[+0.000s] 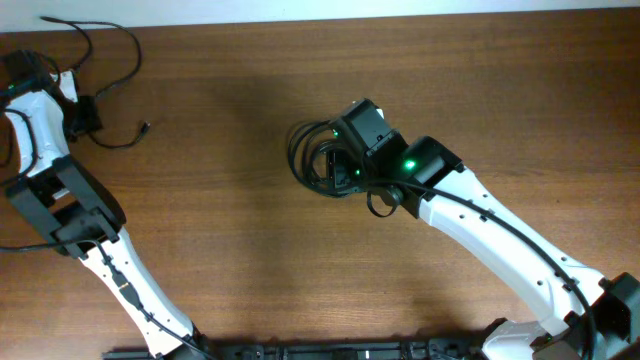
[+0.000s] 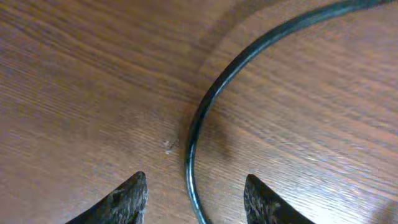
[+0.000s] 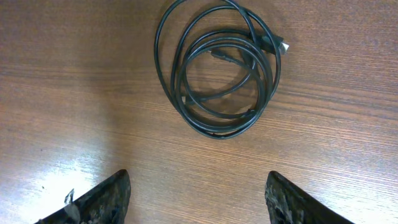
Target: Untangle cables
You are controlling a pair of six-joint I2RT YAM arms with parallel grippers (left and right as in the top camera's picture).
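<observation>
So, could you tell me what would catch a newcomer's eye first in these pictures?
Most striking is the coiled bundle of black cables in the middle of the table, lying just ahead of the right gripper, whose fingers are wide open. Next is the loose cable strand at the top left of the overhead view, curving across the wood between the parted fingertips of the left gripper, not pinched.

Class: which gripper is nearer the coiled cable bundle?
Right. The right gripper is open, with the coiled cable bundle just ahead of its fingers. The left gripper is far off at the table corner, open astride a separate loose cable.
</observation>
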